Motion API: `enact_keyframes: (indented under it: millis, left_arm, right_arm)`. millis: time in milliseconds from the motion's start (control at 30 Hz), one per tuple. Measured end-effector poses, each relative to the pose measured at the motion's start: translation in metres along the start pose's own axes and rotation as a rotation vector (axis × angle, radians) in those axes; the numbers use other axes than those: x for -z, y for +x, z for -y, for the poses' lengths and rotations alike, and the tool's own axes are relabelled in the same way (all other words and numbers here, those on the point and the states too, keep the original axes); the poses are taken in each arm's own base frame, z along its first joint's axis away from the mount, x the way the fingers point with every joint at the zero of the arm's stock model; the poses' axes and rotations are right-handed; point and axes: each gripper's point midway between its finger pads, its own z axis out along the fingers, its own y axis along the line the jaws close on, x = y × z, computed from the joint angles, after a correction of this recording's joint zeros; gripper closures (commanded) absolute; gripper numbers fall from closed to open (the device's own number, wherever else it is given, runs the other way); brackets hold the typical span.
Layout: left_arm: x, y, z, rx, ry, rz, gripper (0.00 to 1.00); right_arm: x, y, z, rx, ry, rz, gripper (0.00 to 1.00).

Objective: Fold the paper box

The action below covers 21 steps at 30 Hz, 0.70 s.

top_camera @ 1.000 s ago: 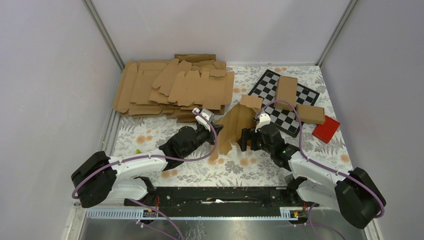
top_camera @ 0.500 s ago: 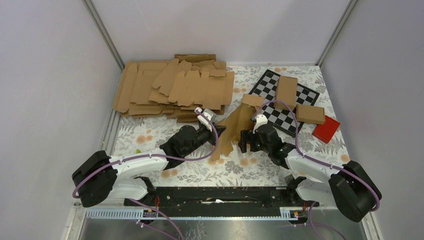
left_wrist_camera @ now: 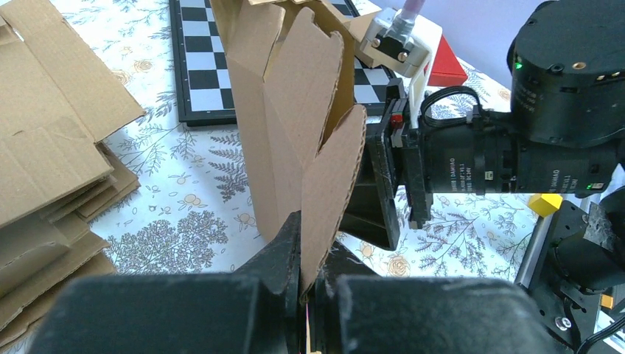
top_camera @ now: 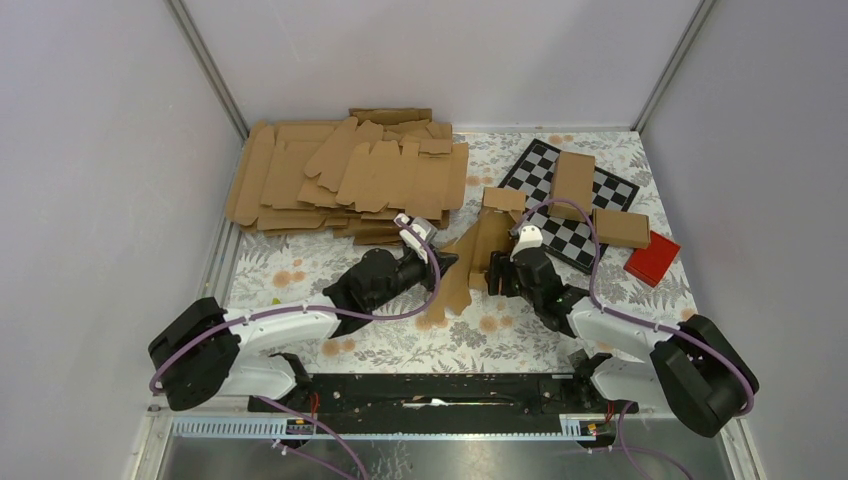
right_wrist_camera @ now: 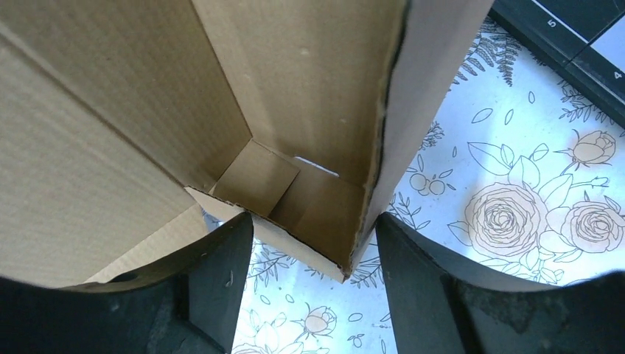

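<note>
pinching a rounded flap of the paper box (top_camera: 468, 256) between tightly closed fingers, the left gripper (top_camera: 441, 262) holds the half-formed carton off the flowered table (top_camera: 300, 275), near its middle. in the left wrist view the paper box (left_wrist_camera: 295, 118) rises tilted from the left gripper (left_wrist_camera: 311, 284), and the flap's corrugated edge disappears between the two dark fingers. the right gripper (top_camera: 497, 272) meets the carton from the other side. its wrist view looks into the hollow of the paper box (right_wrist_camera: 295, 96), with the right gripper (right_wrist_camera: 315, 243) straddling the open end. its fingers (right_wrist_camera: 221, 258) stand well apart, each close against an outer cardboard wall; whether they press the walls or merely flank them cannot be told. a stack of flat blanks (top_camera: 350, 180) lies behind, a checkerboard (top_camera: 540, 165) to the right.
</note>
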Motion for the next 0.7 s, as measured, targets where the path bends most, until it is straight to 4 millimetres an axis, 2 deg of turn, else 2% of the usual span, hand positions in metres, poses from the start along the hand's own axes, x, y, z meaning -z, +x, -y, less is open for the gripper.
enact_keyframes:
  millis: [100,433,600,700]
  left_arm:
    - [-0.001,0.000,0.001,0.000,0.005,0.001,1.00]
    - [-0.003,0.001,0.001,-0.004,0.006,0.001,1.00]
    - [-0.003,0.001,0.001,-0.006,0.006,-0.002,1.00]
    - [-0.003,0.001,0.001,-0.010,0.006,-0.003,1.00]
  right_arm:
    - [-0.004,0.001,0.005,-0.013,0.030,0.005,0.36]
    - [-0.017,0.006,0.019,-0.086,0.130,0.015,0.33]
    - [-0.022,0.017,0.025,-0.107,0.168,-0.020,0.29]
    - [-0.023,0.016,0.025,-0.119,0.175,-0.017,0.25]
